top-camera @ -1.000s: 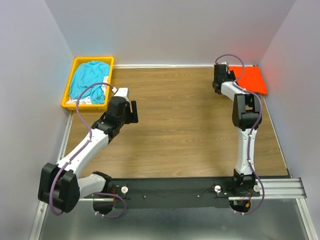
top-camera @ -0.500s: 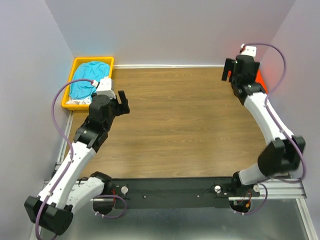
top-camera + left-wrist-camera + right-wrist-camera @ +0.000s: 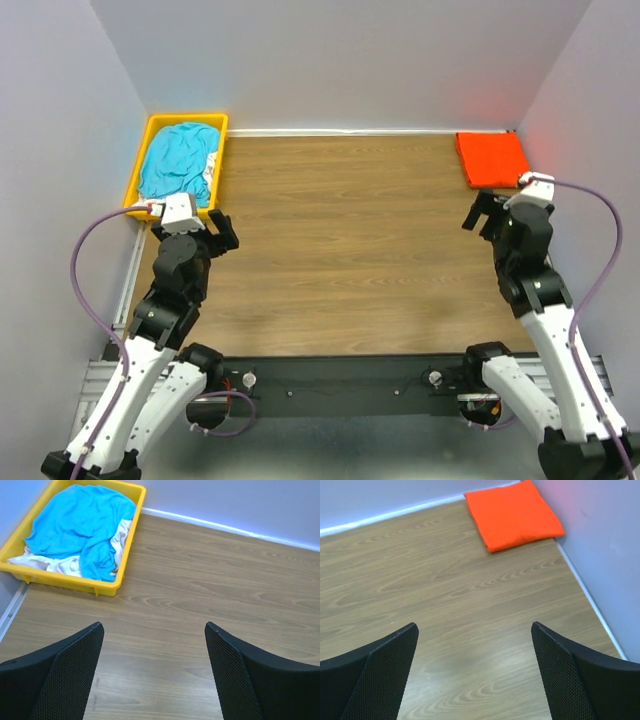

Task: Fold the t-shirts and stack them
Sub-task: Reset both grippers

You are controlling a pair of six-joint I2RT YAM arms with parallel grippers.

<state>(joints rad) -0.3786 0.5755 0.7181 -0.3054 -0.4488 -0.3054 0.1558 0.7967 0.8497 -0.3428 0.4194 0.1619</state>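
A folded orange-red t-shirt [image 3: 492,159] lies as a small square in the far right corner; it also shows in the right wrist view [image 3: 514,514]. A teal-blue t-shirt [image 3: 178,160] lies crumpled in the yellow bin over some white fabric [image 3: 60,566]; it also shows in the left wrist view [image 3: 80,525]. My left gripper [image 3: 222,231] is open and empty, just near of the bin. My right gripper [image 3: 484,213] is open and empty, near of the orange-red shirt. Both hold nothing above the wood table.
The yellow plastic bin [image 3: 133,194] stands at the far left corner, also in the left wrist view [image 3: 75,582]. Walls close the table [image 3: 350,240] on the left, back and right. A metal rail runs along the near edge.
The right arm has drawn back toward the near edge. The right gripper left the orange-red shirt's place and moved nearer; the left gripper moved left and up, away from the table's middle.
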